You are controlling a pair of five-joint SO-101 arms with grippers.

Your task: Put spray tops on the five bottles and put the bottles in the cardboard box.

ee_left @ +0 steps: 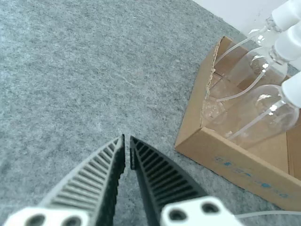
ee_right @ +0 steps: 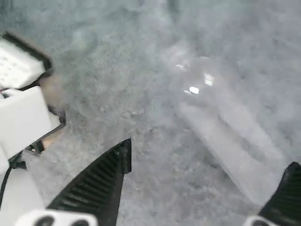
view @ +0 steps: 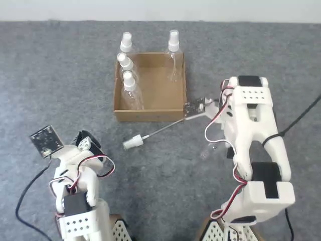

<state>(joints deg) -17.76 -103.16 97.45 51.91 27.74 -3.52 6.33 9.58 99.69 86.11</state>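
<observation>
Standing there, I saw the left gripper (ee_left: 127, 146) with fingers together above the carpet (view: 60, 75). The box (view: 150, 114) held four capped bottles (view: 129, 79), upright. One loose spray top (view: 133, 143) lay before it. A fifth bottle (ee_right: 221, 122), uncapped, lay between the right gripper's (ee_right: 209, 155) spread fingers.

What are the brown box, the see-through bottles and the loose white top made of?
The cardboard box looks like matte brown card, with a torn papery edge. The bottles are probably clear plastic, possibly glass: see-through with shiny glints. The loose spray top is likely smooth white plastic.
</observation>
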